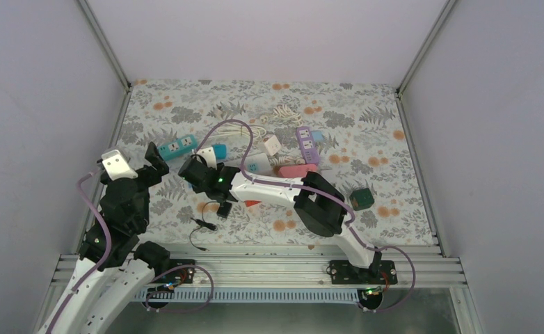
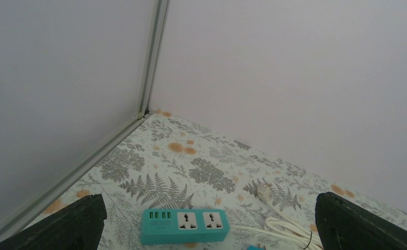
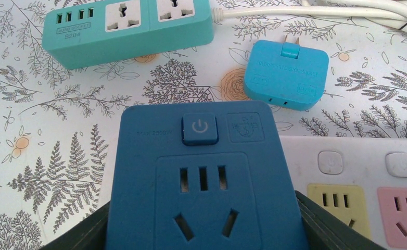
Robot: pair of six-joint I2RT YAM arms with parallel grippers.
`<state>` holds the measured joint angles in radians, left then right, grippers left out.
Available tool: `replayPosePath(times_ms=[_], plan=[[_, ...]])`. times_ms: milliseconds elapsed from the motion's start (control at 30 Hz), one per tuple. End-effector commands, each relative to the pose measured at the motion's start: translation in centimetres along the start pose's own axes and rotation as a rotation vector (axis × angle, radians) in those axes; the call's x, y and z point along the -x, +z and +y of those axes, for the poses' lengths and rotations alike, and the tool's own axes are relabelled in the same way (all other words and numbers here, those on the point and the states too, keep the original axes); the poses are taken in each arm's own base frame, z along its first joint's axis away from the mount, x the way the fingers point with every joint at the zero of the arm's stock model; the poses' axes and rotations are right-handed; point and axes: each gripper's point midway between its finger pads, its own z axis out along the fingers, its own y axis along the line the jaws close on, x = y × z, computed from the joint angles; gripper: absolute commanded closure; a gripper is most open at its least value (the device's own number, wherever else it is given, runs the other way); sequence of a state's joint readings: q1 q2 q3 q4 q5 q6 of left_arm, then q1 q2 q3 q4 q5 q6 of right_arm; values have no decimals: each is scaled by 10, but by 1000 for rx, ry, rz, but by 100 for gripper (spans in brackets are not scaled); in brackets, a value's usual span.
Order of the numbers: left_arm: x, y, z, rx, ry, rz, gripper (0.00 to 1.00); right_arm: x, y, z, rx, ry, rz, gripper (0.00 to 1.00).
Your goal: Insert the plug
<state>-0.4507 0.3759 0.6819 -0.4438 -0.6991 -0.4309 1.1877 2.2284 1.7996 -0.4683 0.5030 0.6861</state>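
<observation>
My right gripper (image 3: 206, 232) is shut on a dark blue socket block (image 3: 204, 156) with a power button, and its fingers (image 3: 81, 234) press the block's two sides. It holds the block over the end of a white power strip (image 3: 368, 177). A light blue plug adapter (image 3: 287, 75) with two prongs lies just ahead, and a teal power strip (image 3: 128, 28) lies beyond it. In the top view the right gripper (image 1: 200, 172) is left of centre. My left gripper (image 1: 154, 161) is open and empty, facing the teal strip (image 2: 186, 225).
A purple strip (image 1: 307, 142), a pink strip (image 1: 297, 170), a white cube adapter (image 1: 272, 145) and a coiled white cable (image 1: 283, 111) lie at mid-back. A green cube (image 1: 361, 199) sits to the right. A thin black cable (image 1: 203, 224) lies near the front edge. A white plug (image 2: 264, 191) lies behind the teal strip.
</observation>
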Motion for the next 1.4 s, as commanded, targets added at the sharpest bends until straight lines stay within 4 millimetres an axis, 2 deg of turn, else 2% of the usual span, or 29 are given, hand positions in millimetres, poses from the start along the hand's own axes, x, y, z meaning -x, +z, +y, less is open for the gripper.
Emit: replayPosePath(times_ms=[0,167,300,600,767,1267,1367], plan=[[-1,1,-1,0,-6,3,0,-7,9,-19,-76,2,-4,47],[-3,2,-1,2,-1,9,0,-9,13,-25,-108,5,-11,47],[-4,3,-1,0,0,11,0,-10,16,-20,-84,-1,-12,46],[-4,3,-1,3,-2,13,0,-28,27,-20,-77,-12,15,47],[-5,3,-1,3,-1,15,0,-31,24,-23,-99,-17,1,47],[-6,5,0,16,5,20,0,-89,36,-41,-232,-55,6,46],[-6,5,0,18,9,20,0,-102,36,-32,-173,-30,99,45]])
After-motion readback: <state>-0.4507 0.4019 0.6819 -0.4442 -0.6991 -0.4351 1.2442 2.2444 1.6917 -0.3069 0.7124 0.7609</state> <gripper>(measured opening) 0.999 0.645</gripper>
